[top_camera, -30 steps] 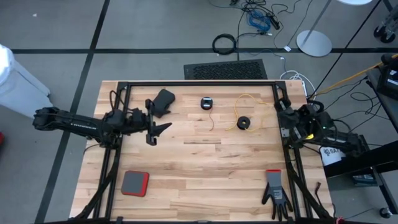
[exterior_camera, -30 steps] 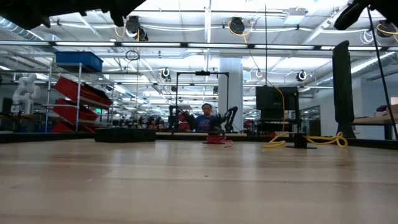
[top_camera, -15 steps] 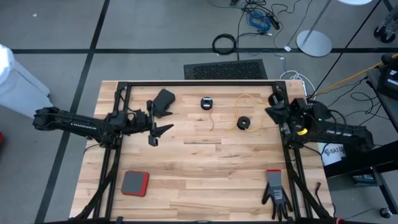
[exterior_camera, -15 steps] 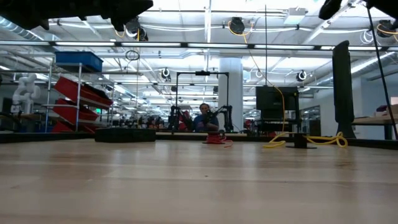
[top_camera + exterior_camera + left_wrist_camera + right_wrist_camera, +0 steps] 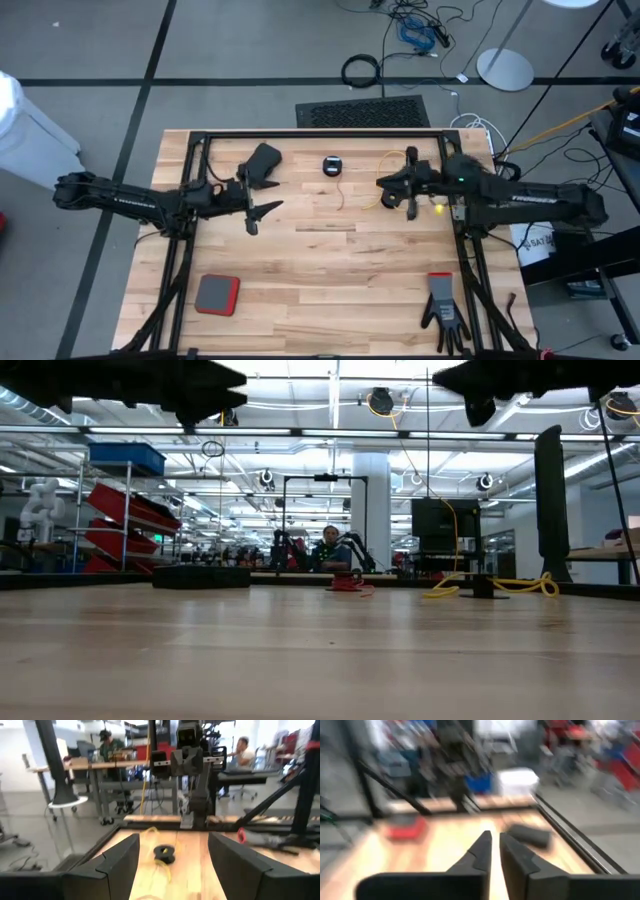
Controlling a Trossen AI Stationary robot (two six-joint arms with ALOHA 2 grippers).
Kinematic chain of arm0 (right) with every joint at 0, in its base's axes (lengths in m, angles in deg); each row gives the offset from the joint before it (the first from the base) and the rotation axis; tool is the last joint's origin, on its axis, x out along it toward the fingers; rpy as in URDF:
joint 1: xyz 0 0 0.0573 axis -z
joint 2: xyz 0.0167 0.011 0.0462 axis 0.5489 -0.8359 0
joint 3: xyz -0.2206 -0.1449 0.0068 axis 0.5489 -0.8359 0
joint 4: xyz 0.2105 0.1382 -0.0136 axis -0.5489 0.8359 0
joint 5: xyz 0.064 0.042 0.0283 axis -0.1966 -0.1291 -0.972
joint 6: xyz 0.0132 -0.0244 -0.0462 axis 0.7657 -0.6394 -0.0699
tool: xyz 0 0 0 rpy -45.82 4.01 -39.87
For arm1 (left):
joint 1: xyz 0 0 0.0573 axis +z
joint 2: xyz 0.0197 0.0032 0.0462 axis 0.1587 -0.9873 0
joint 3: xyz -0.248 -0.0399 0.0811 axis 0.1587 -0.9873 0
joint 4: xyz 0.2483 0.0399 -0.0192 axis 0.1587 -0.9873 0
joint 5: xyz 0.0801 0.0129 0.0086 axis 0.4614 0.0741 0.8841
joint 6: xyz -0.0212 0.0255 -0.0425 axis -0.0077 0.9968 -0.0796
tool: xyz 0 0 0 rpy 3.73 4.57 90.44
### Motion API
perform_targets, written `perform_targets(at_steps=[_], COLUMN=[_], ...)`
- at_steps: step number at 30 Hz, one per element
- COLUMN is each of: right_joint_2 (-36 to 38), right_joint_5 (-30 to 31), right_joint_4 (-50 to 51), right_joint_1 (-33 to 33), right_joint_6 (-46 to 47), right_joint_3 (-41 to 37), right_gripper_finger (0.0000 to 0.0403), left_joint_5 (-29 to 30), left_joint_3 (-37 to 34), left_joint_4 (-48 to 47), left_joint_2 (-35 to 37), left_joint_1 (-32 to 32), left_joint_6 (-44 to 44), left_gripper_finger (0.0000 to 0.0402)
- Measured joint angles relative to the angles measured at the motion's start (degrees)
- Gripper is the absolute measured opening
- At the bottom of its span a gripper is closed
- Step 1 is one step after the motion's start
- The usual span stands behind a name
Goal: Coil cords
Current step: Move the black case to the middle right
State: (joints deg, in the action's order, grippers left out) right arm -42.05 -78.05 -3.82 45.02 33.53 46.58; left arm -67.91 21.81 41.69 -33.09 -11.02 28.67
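High view: right claw, fingers a narrow slit apart and grasping nothing, hovers beside the yellow cord's black reel. Left claw, spread wide and empty, hangs well left of that reel over the worktop.

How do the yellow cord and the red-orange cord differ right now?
The yellow cord sprawls in a wide loose loop; the red-orange cord shows only a short thin tail. The yellow one's reel lies beside the right end effector; the other's reel sits alone. Both end in round black reels.

Partly readable lettering on the white sign beside the right arm.
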Motion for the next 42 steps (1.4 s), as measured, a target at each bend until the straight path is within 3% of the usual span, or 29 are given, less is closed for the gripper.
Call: perform_targets(at_steps=[2,9,12,19,33,35,42], right_joint_2=[-2.23,-8.86,-11.23,-16.59,-27.93,-28.87,-29.29], right_joint_5=[3.03,5.30,10.80,24.47,24.55,24.57,24.81], right_joint_4=[3.54,10.73,16.36,28.09,27.94,26.56,18.47], right_joint_1=[-0.48,-1.92,-2.13,-2.06,-3.26,-3.86,-5.57], right_joint_6=[-2.35,-10.22,-12.50,-10.68,-7.15,-7.06,-7.22], right_joint_3=[0.12,0.15,0.15,0.15,0.15,0.15,0.15], right_gripper_finger=[0.0054,0.0134,0.0151,0.0153,0.0146,0.0146,0.0146], left_joint_5=[0.76,2.73,2.92,4.58,5.21,8.63,34.52], left_joint_3=[0.00,-0.02,-0.04,-0.09,-0.11,-0.11,-0.07], left_joint_4=[-1.91,-6.04,-6.56,-7.86,-4.48,-4.48,-7.99], left_joint_2=[0.00,0.00,0.00,-3.44,-15.65,-15.86,-15.19], left_joint_1=[0.00,0.00,0.00,0.00,0.00,-0.02,1.18], left_joint_6=[-0.02,-0.07,-0.09,-1.18,-1.33,-1.26,2.95], left_gripper_finger=[0.0244,0.0244,0.0244,0.0244,0.0244,0.0244,0.0244])
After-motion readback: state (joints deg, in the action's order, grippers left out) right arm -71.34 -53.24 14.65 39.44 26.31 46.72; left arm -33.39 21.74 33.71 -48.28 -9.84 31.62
